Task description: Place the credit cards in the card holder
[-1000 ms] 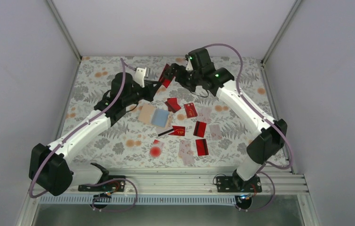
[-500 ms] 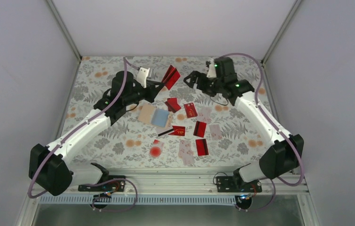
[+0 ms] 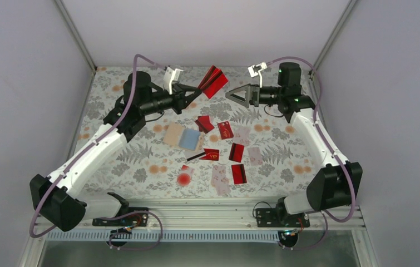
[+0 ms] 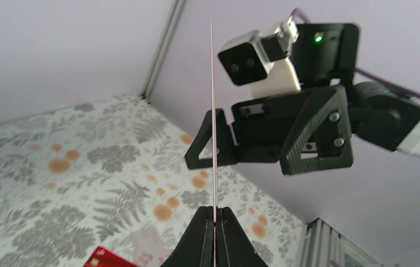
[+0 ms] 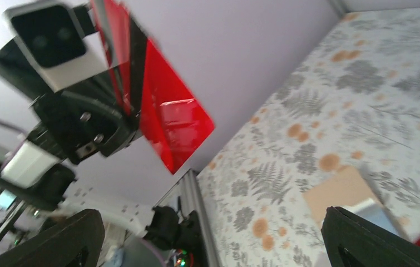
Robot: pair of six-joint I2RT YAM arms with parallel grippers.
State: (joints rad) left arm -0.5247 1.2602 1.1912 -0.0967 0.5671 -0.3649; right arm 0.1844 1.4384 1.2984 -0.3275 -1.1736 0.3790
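We are pinching two glossy red rectangular credit cards (image 3: pixel 214 82) in the black two-finger left gripper (image 3: pixel 197 92). Its jaws are closed tight on one edge, so most of each card is jutting free, raised well above the floral-patterned tabletop (image 3: pixel 118 161). The black right gripper (image 3: pixel 231 95) is facing the cards from just beside it, with its jaws spread wide and empty. We judge that we are offering the free end for a handover or a cleaner grip. The small tan folding card holder (image 3: pixel 182 136) is lying open on the table below, pale blue lining up so a card can slide in. It is well apart from the raised cards. The other red and pale pinkish cards (image 3: pixel 237 152) are lying scattered to its right, waiting their turn.
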